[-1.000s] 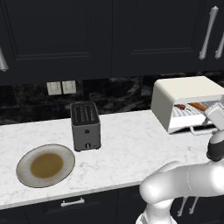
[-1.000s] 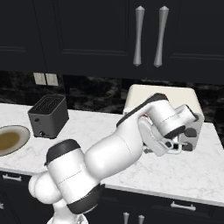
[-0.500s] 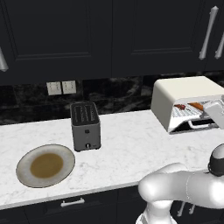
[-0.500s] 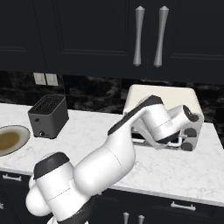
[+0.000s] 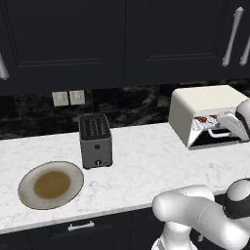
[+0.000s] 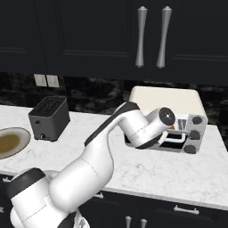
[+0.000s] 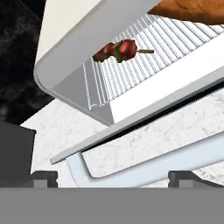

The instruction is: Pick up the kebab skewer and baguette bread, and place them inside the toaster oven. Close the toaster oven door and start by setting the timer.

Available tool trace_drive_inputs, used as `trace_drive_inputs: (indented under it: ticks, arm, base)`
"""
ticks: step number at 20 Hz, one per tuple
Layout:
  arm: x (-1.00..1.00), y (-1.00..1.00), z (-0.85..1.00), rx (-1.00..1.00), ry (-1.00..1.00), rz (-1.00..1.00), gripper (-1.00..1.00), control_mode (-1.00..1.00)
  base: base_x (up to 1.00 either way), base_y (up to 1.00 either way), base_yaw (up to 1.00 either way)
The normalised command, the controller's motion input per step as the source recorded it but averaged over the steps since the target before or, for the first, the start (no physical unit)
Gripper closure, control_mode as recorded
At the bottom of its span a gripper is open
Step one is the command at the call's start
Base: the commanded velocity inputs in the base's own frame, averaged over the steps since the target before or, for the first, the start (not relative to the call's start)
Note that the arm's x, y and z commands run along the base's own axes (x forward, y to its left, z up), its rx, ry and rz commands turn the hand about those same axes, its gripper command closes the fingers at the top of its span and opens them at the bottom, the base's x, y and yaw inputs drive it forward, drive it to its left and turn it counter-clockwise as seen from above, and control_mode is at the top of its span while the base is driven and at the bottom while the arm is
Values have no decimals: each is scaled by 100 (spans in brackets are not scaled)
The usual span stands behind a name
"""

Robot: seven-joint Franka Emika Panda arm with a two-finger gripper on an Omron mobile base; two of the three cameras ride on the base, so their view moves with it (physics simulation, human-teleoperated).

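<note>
We see the gripper (image 7: 113, 177) spread wide, nothing between the tips, hanging just in front of the toaster oven (image 7: 65, 39) with the door handle (image 7: 144, 168) lying between the two fingertips (image 7: 43, 177) but not clamped

Toaster oven door (image 7: 144, 116) is dropped open, its edge running diagonally across the hand view just above the handle bar

Kebab skewer (image 7: 120, 50) lies on the wire rack (image 7: 127, 70) inside, near the left wall of the cavity, stick end pointing toward the baguette (image 7: 197, 9), which sits further along the rack at the top right edge of the hand view, apart from the skewer

No readable brand, label or writing on the oven or anywhere else; knob markings too small to tell

From the right base view the arm's wrist covers the left part of the oven front, three dark knobs (image 6: 194, 133) stacked on the oven's right panel stay uncovered

Room: marble counter (image 5: 146, 161) is open between the oven and the slot toaster (image 5: 95, 140), which stands well apart to the left; plate (image 5: 51, 184) sits near the counter's front edge, left of the toaster, smeared brown

Oven sits close to the back wall, cabinets (image 6: 89, 35) overhead, wall outlets (image 5: 68, 97) behind the toaster
</note>
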Motion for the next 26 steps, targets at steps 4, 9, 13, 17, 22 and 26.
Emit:
trace_drive_inputs:
  ticks: [4,9,13,17,22,26]
  arm:
    - [85,78,-17,-11,-9,-21,-100,-100]
    - [70,53,-11,-9,-3,-20,-100,-100]
    - [41,44,-24,-3,0,-19,-100,-100]
    - [37,42,-32,-1,-1,-19,-100,-100]
    - [38,40,-51,0,-2,-19,-100,-100]
    - [45,37,-61,0,-1,-19,-100,-100]
  base:
    - [0,0,0]
    - [0,0,0]
    - [0,0,0]
    - [0,0,0]
    - [0,0,0]
    - [0,0,0]
